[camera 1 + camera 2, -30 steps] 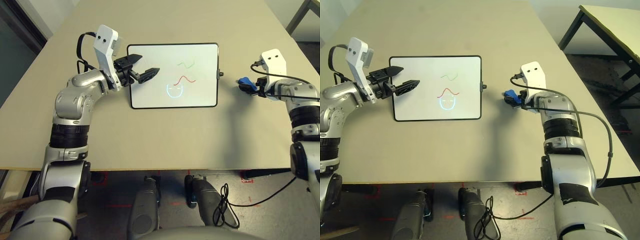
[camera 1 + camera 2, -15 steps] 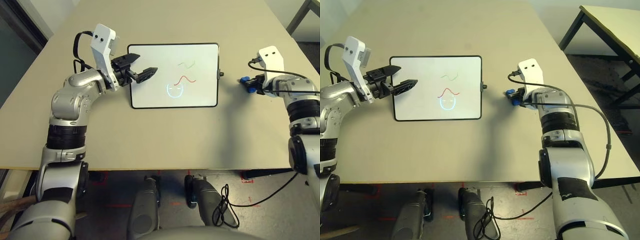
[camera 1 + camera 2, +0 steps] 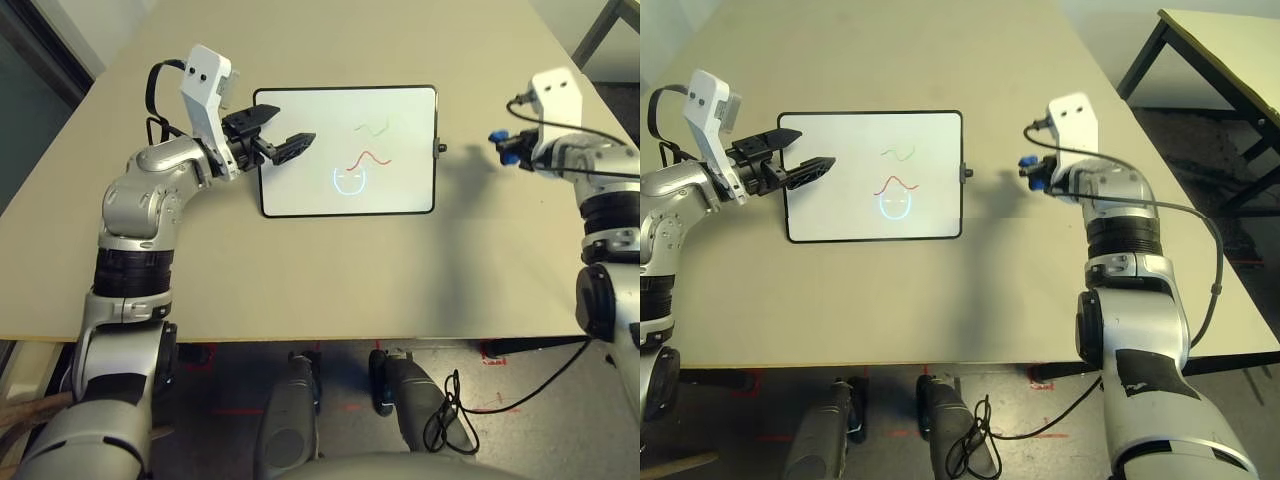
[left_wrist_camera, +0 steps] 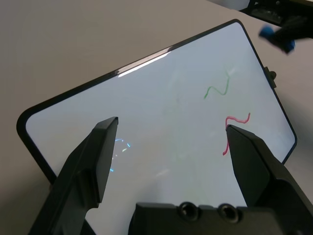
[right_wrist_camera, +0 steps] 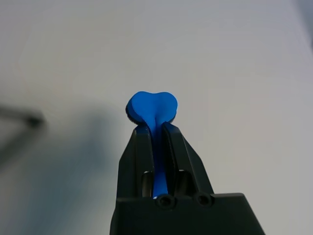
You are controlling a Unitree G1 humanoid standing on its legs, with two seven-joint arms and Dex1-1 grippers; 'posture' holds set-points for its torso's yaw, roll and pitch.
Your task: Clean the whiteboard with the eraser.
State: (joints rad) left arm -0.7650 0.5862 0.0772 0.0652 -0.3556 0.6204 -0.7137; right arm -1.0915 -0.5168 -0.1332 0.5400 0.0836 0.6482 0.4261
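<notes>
- Left eye view: whiteboard (image 3: 300, 120) flat on the counter (image 3: 350, 280), marks plainly visible, so judged at the very start of wiping
- Left to clear: red squiggle (image 3: 371, 154), thin green squiggle (image 4: 223, 94)
- Done so far: eraser (image 5: 152, 104) in hand; no drawing fully wiped away, only faint smears near the green squiggle, source impossible to tell
- Right claw (image 5: 155, 127): closed on the eraser, blue pinched between both fingers, rounded end sticking out past the tips
- Eraser location: off the whiteboard, out beyond the short side with the black knob (image 3: 440, 148), apart from the frame; looks raised above the counter
- Left claw (image 4: 172, 123): fingers spread wide, nothing between them, over the opposite short side of the whiteboard; perhaps meant for steadying, not in contact with the surface
- Likely next: bring the eraser over the whiteboard, lower onto the marks, rub with the whiteboard kept from sliding
- Remaining: practically all of the wiping
</notes>
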